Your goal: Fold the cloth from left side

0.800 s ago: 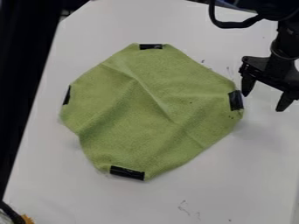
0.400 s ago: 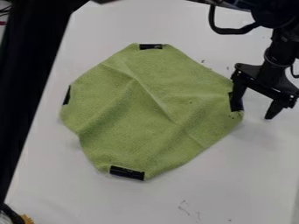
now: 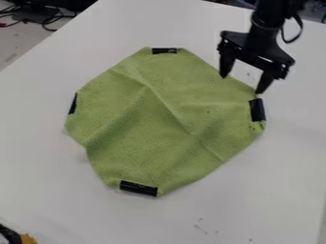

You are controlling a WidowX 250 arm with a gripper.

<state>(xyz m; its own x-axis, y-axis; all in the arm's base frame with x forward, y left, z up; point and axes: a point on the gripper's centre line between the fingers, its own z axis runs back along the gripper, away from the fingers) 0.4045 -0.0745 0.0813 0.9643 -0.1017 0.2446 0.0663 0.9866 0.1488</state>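
A black robot gripper hangs with its two fingers spread and nothing between them at the upper right edge of a green cloth, just above the dark right-hand patch. Whether the fingertips touch the fabric cannot be told. The cloth lies unfolded and lightly creased across the middle of a white tabletop, most of it to the left of and below the gripper in the view. The work appears to be at the positioning stage, ahead of any grasp. Folding from the left calls for the arm to cross toward the tabletop's left edge, lower to the dark left-hand patch, pinch the border and carry it rightward.
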